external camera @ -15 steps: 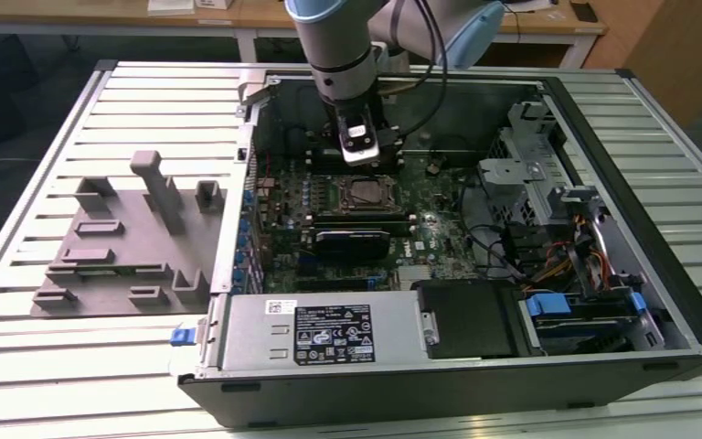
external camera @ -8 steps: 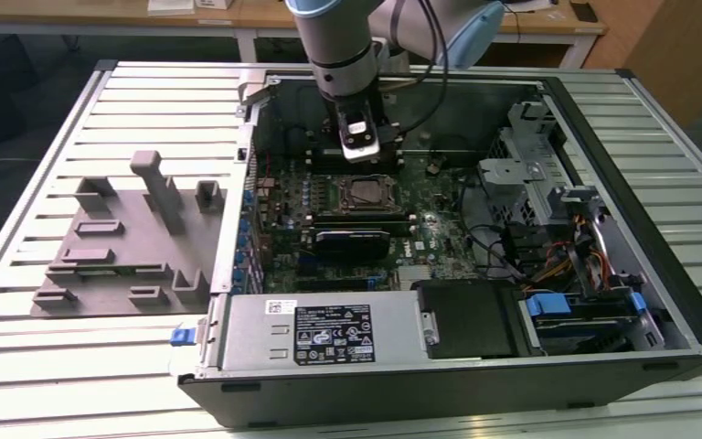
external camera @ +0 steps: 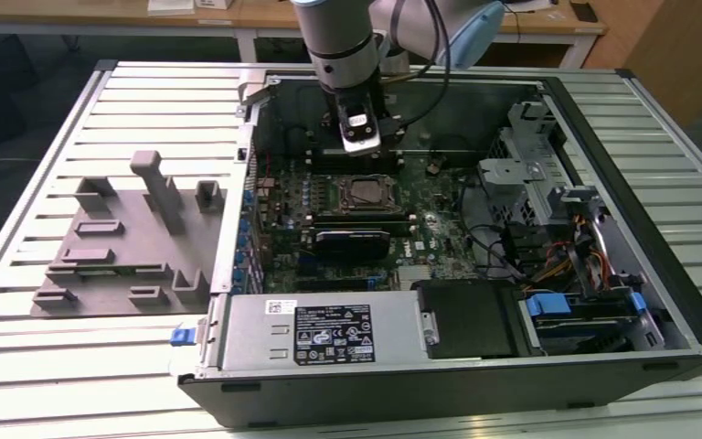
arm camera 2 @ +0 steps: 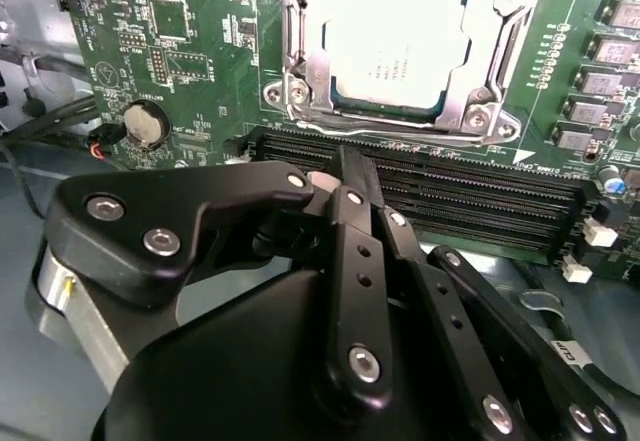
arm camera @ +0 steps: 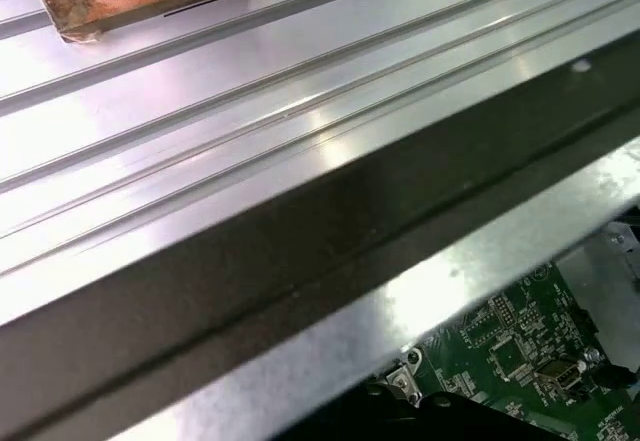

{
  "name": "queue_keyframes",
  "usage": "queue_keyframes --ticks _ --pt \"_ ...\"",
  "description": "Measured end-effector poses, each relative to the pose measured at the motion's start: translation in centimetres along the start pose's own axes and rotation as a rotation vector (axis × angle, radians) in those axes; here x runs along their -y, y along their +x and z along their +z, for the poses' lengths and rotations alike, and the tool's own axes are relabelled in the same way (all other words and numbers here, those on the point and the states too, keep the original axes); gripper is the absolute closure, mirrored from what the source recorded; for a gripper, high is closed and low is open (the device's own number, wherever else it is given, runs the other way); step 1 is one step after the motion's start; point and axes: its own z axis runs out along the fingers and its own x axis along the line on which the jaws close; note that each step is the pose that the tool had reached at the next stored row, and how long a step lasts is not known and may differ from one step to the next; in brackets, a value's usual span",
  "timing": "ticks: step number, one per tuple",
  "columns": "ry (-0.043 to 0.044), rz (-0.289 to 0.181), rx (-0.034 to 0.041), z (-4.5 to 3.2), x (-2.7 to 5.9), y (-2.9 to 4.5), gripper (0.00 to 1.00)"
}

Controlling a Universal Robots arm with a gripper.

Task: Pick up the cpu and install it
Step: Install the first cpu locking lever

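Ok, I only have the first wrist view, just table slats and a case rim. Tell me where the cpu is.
Observer: In the second wrist view the cpu lies in the motherboard socket, inside its metal frame.
Operator: Report the claw.
Observer: The claw is shut, holding nothing; its tips show in front of the memory slots beside the socket.
Operator: Give me the fixture tray.
Observer: In the exterior view the grey tray sits on the table, beside the case on the exterior view's left.
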Motion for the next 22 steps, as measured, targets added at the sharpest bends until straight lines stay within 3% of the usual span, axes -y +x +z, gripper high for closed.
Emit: queue_keyframes --ticks 6,14,18,22 --pt "0.0005 0.0 -0.0003 -0.04 0.16 -0.09 0.89" --pt "0.0049 0.0 -0.0057 -0.15 1.55 -0.85 0.89" --pt "0.015 0.001 -0.0159 -0.21 2.21 -1.21 0.89" --pt "0.0358 0.001 -0.036 -0.23 2.75 -1.5 0.89"
